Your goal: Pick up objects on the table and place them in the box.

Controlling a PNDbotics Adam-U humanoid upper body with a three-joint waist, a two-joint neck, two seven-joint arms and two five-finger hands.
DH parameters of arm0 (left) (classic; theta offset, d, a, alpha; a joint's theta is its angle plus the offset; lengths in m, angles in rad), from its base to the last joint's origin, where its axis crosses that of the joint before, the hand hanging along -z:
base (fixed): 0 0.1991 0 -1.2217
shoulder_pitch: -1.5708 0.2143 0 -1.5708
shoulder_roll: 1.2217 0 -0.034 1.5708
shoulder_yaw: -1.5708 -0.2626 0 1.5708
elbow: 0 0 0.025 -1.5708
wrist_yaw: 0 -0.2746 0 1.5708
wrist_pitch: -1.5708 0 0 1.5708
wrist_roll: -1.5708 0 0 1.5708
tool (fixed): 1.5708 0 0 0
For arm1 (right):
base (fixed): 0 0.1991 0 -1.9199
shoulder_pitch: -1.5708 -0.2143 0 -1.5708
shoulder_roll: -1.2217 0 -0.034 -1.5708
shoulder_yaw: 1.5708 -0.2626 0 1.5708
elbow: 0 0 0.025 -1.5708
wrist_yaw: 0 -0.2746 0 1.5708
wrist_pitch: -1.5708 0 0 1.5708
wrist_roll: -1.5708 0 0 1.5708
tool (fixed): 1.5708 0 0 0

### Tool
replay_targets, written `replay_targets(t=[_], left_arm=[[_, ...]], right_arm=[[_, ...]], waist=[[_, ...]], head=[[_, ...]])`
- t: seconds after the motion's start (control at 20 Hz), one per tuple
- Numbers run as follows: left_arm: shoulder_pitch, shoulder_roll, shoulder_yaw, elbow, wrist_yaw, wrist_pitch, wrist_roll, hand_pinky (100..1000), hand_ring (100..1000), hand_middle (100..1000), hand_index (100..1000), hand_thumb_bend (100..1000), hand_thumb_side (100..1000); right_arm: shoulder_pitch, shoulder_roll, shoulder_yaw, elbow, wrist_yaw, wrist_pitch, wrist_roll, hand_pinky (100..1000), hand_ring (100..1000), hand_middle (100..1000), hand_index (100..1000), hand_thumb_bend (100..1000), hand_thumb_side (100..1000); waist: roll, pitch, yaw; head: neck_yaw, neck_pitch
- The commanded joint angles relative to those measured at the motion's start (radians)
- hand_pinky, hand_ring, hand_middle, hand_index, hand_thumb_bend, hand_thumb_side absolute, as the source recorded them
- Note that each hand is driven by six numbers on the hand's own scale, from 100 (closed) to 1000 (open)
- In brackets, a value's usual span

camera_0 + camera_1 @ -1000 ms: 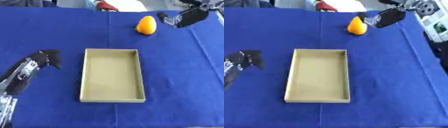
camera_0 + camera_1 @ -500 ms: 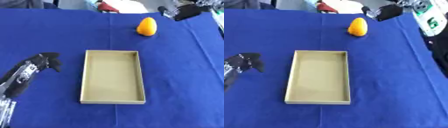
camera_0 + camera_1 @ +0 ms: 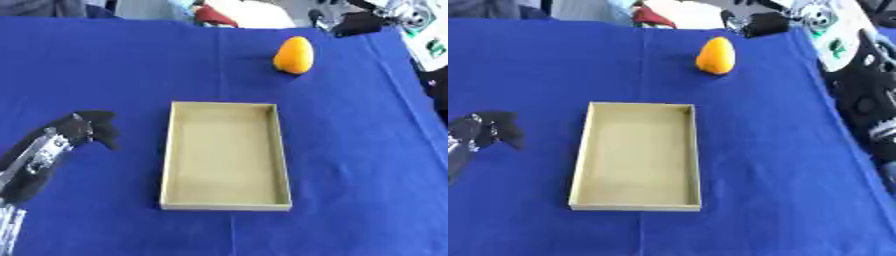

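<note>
The right hand (image 3: 357,22) is sitting farther back than it was a second ago: then it was hanging just beside the orange object (image 3: 294,55), and now it is showing at the far edge of the blue table (image 3: 367,150), near the top right corner of the left eye view, apart from the object. Whether its fingers are straight or curled I cannot tell; it is dark and blurred there. The orange object is lying where it was, on the cloth, in front of that hand and a little to its left, with nothing touching it.

The left hand (image 3: 74,135) is resting low on the left side, much as before, its fingers curling downward toward the cloth and holding nothing. The arm is running off the lower left corner.

The box (image 3: 226,156) is lying to the right of the left hand, near it but not touching, and well in front of the right hand. Its inside is showing only its tan floor. Bare blue cloth is lying all around the box: a wide strip between its far rim and the orange object, and more room on its right side out to the table edge.
</note>
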Motion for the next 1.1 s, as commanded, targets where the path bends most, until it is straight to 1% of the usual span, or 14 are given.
replay_targets(t=[0.05, 0.15, 0.5, 0.75, 1.1], left_arm=[[-0.013, 0.018, -0.002, -0.019, 0.001, 0.000, -0.006, 743, 600, 627, 849, 120, 1000], [-0.016, 0.017, -0.004, -0.019, 0.001, 0.000, -0.008, 743, 600, 627, 850, 120, 1000], [-0.022, 0.018, -0.007, -0.020, 0.000, 0.000, -0.012, 743, 599, 627, 850, 120, 1000], [-0.025, 0.019, -0.010, -0.021, -0.001, -0.001, -0.015, 743, 598, 627, 850, 119, 1000], [-0.028, 0.019, -0.012, -0.024, -0.001, -0.004, -0.017, 743, 597, 626, 850, 117, 1000]], right_arm=[[-0.036, 0.002, -0.035, 0.069, 0.056, 0.019, -0.039, 771, 815, 822, 948, 100, 798], [-0.041, 0.013, -0.049, 0.109, 0.089, 0.030, -0.063, 771, 816, 823, 946, 100, 848], [-0.042, 0.047, -0.090, 0.205, 0.203, 0.060, -0.136, 772, 819, 828, 948, 100, 899], [-0.043, 0.063, -0.113, 0.252, 0.245, 0.084, -0.188, 770, 816, 824, 947, 100, 896], [-0.043, 0.077, -0.119, 0.271, 0.259, 0.090, -0.233, 763, 807, 812, 931, 100, 876]], waist=[[0.001, -0.015, 0.002], [-0.002, -0.014, 0.004], [-0.008, -0.008, 0.016], [-0.009, -0.004, 0.029], [-0.007, 0.001, 0.041]], head=[[-0.018, -0.021], [-0.023, -0.025], [-0.035, -0.039], [-0.038, -0.041], [-0.045, -0.042]])
